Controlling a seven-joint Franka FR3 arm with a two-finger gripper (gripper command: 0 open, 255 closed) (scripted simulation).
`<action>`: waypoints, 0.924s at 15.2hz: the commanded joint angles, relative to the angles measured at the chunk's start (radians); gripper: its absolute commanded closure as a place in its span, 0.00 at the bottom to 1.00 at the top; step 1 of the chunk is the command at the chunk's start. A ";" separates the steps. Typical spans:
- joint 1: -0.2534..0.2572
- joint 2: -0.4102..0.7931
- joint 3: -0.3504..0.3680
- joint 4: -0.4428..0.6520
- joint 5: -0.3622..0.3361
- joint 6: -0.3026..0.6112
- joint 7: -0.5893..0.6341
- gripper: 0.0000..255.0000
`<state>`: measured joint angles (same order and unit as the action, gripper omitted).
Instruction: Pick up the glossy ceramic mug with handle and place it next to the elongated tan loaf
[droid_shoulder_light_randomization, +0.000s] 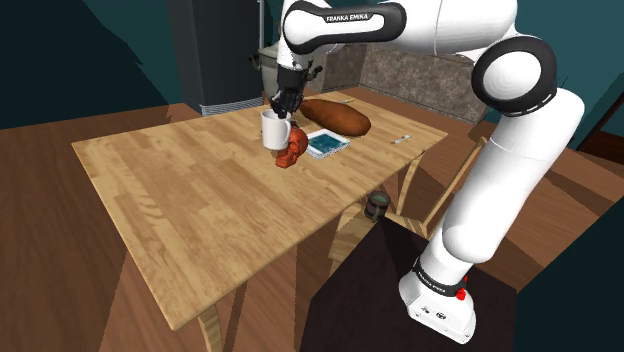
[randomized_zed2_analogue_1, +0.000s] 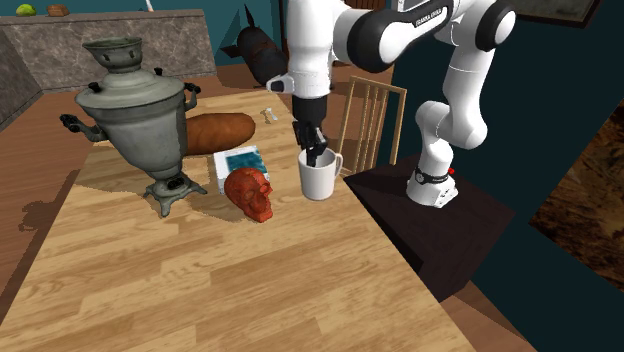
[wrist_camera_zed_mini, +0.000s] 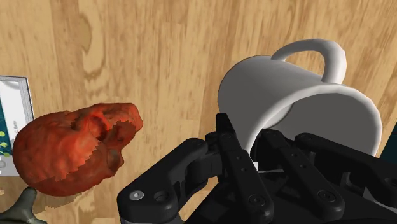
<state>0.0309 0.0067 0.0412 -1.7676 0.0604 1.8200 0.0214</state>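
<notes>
Claw (wrist_camera_zed_mini: 245, 137) clamps the white mug (wrist_camera_zed_mini: 305, 102) by its rim; red skull (wrist_camera_zed_mini: 70, 149) beside.

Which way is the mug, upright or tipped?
Upright: the mug stands opening up beside the skull, and the gripper clasps its rim from above.

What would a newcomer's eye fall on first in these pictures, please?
Probably the glossy white mug with a handle, its rim clasped by the black gripper. Beside it sits a red skull, and in the second exterior view a big grey samovar stands by the elongated tan loaf.
</notes>
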 joint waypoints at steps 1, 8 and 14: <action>0.000 0.003 0.000 0.031 0.000 -0.028 0.002 1.00; -0.068 -0.049 -0.070 -0.019 0.004 -0.039 -0.137 1.00; -0.135 -0.066 -0.145 -0.036 0.004 -0.048 -0.279 1.00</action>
<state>-0.0949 -0.0623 -0.0934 -1.8130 0.0646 1.7797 -0.2364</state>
